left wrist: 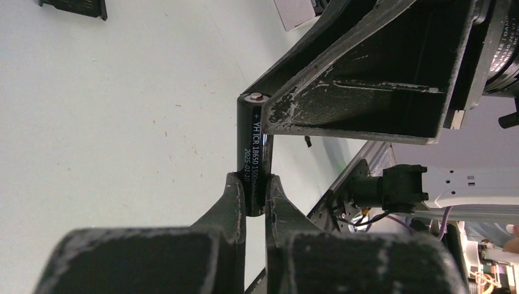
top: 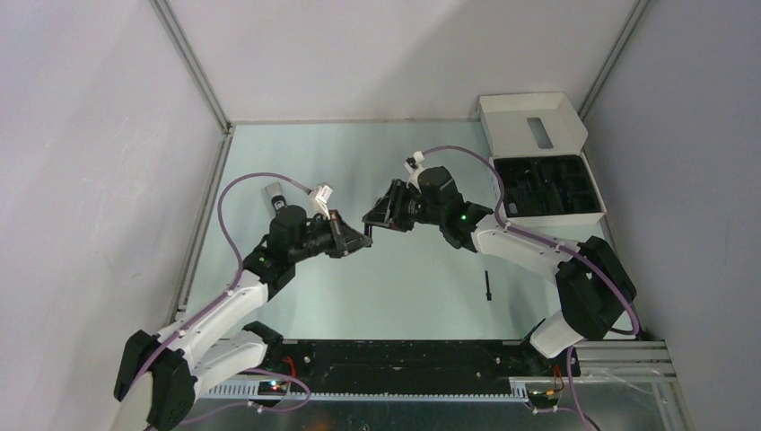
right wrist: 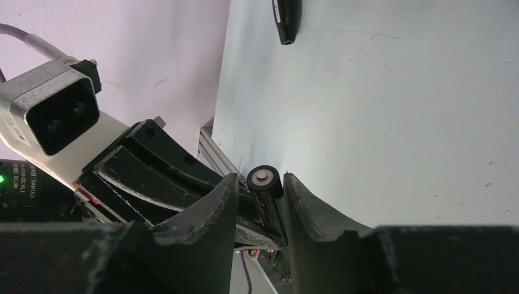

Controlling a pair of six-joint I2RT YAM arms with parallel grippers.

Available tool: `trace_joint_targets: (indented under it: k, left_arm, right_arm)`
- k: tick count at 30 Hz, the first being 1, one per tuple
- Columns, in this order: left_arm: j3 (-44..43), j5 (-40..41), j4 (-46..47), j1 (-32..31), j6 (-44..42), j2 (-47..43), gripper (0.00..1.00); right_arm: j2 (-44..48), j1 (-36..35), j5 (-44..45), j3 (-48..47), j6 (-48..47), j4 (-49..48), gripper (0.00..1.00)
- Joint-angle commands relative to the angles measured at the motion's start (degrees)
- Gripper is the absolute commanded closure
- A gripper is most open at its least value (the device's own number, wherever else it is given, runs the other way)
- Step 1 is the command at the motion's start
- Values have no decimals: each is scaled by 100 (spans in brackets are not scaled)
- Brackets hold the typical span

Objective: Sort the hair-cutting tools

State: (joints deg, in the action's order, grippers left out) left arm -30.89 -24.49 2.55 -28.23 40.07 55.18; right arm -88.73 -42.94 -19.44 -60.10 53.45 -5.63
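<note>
Battery cell (left wrist: 251,141) held in mid-air above the tabletop's (top: 404,287) middle.
Long axis front-back, button end toward the right gripper (right wrist: 260,180), whose spread jaws straddle it; the left gripper (left wrist: 254,184) pinches the opposite end.

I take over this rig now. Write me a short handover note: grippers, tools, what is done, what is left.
Left gripper: shut on the black battery cell, above the table.
Right gripper: jaws either side of the cell's other end, seemingly not clamped yet.
Thin brush: on the table by the right arm.
White box: far right corner, black parts in its tray.
Done: handover begun.
To do: finish it, store cell and brush.
</note>
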Motion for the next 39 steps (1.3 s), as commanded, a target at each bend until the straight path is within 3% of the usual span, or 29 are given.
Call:
trace_joint_targets:
  k: [1,8,10,11,17,20,24,32,39]
  left_arm:
    - [-48,-156,333,-59,77,-49,100]
    - [-37,-173,369,-79,88,-73,99]
    - [-33,-136,369,-82,77,-98,92]
    - [-23,-96,365,-75,68,-109,80]
    - [-93,329,11,-78,-182,-395,35]
    - [-254,824,-447,-66,-467,-605,18]
    - [-487,1670,-1407,20,-880,-1038,5]
    - [-564,3175,-2484,838,-1249,-2169,0]
    - [-671,4491,-2902,1158,-1897,-2513,0]
  right_arm:
    - [-56,-56,84,-33,10,-278,66]
    - [9,-112,162,-33,-160,-141,89]
    - [83,-112,205,-37,-285,-81,97]
    - [143,-115,222,-37,-408,-16,100]
    - [546,40,493,-34,-1099,452,100]
    - [753,246,661,-30,-1556,923,100]
    - [1187,895,1115,-34,-2312,1466,100]
    - [1545,2687,2419,-307,-3817,2234,100]
    - [1275,4036,3034,-480,-4598,1834,100]
